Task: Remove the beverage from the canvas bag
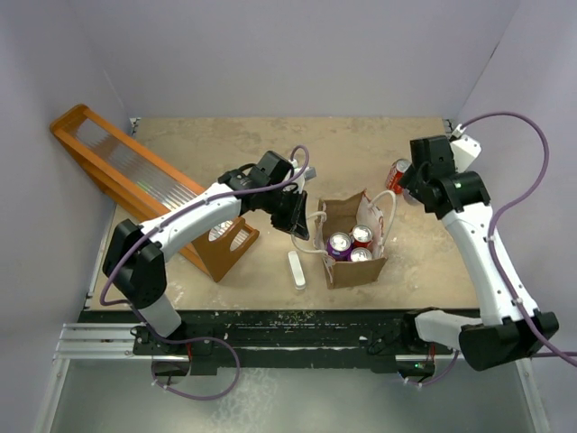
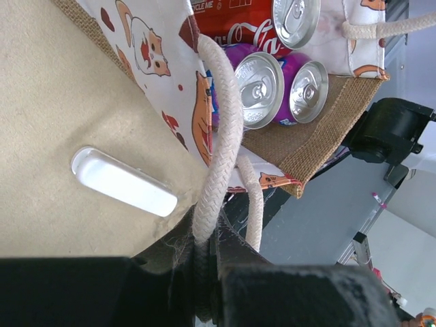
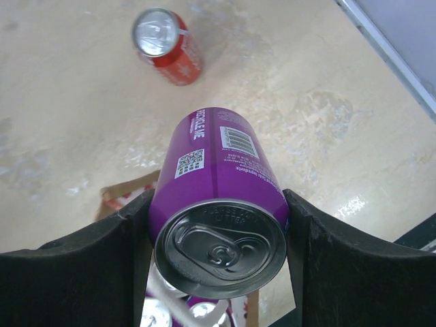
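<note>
**Top view.** The bag (image 1: 356,272) stands open at mid-bench (image 1: 225,144) with three cans (image 1: 361,255) upright inside. The left gripper (image 1: 299,223) sits just left of the bag, at its white handle (image 1: 317,216). The right gripper (image 1: 410,185) hangs to the bag's right, beside a red can (image 1: 398,171) that stands on the bench. Its wrist hides what it holds. A white bar (image 1: 297,269) lies just left of the bag, and an orange rack (image 1: 126,167) runs along the left side.

**Left wrist view.** The left gripper (image 2: 211,259), fingers pressed together, pinches the rope handle (image 2: 221,122), which runs up to the bag (image 2: 150,54). Only this view shows the cat print on the white panel. It also shows that the three cans (image 2: 262,88) are one red and two purple. The white bar (image 2: 122,180) lies on the bench (image 2: 48,122) beside the bag.

**Right wrist view.** The right gripper (image 3: 218,231), fingers (image 3: 82,266) spread partway, clamps a purple can (image 3: 214,157) by its sides, top end toward the camera. The can is outside the bag. A corner of the bag (image 3: 119,197) shows at lower left. The red can (image 3: 167,44) stands apart on the bench (image 3: 306,102).
</note>
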Action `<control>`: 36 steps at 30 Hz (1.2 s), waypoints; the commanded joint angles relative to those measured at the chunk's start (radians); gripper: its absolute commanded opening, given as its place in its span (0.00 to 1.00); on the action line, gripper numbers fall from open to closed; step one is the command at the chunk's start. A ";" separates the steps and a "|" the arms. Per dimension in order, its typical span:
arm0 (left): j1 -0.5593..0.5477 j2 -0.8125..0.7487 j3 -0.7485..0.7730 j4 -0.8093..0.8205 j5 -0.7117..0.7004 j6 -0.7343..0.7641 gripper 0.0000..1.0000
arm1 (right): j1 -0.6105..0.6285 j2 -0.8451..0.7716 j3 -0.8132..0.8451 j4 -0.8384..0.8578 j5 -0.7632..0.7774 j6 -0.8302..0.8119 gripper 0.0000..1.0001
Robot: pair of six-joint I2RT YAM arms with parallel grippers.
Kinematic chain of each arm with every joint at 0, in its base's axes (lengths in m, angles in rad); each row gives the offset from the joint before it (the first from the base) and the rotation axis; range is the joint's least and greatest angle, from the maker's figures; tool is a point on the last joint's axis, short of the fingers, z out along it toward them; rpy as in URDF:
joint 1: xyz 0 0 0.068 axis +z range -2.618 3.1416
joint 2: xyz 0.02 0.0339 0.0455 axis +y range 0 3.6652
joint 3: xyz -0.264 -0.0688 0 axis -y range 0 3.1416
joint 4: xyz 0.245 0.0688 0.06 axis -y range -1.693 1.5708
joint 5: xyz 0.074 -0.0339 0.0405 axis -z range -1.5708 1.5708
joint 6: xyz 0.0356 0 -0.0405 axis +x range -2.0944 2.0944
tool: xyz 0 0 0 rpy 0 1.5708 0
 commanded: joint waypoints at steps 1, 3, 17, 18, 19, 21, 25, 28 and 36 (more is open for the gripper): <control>0.008 0.009 0.053 0.004 -0.031 0.017 0.00 | -0.076 0.051 -0.043 0.134 0.029 0.024 0.00; 0.010 0.018 0.069 -0.007 -0.042 0.024 0.00 | -0.132 0.093 -0.068 0.168 -0.032 0.019 0.00; 0.014 0.069 0.123 -0.055 -0.070 0.013 0.00 | -0.468 0.577 0.173 0.146 -0.275 -0.052 0.00; 0.014 0.073 0.125 -0.055 -0.070 0.011 0.00 | -0.482 0.611 0.207 0.134 -0.290 -0.057 0.00; 0.014 0.077 0.129 -0.058 -0.071 0.008 0.00 | -0.492 0.640 0.237 0.123 -0.295 -0.062 0.00; 0.014 0.082 0.135 -0.063 -0.075 0.006 0.00 | -0.497 0.686 0.295 0.109 -0.282 -0.071 0.00; 0.014 0.085 0.131 -0.065 -0.080 -0.005 0.00 | -0.497 0.759 0.382 0.100 -0.265 -0.087 0.00; 0.013 0.088 0.126 -0.063 -0.080 -0.015 0.00 | -0.498 0.803 0.440 0.091 -0.272 -0.091 0.00; 0.013 0.100 0.131 -0.044 -0.082 -0.038 0.00 | -0.497 0.857 0.511 0.128 -0.272 -0.144 0.00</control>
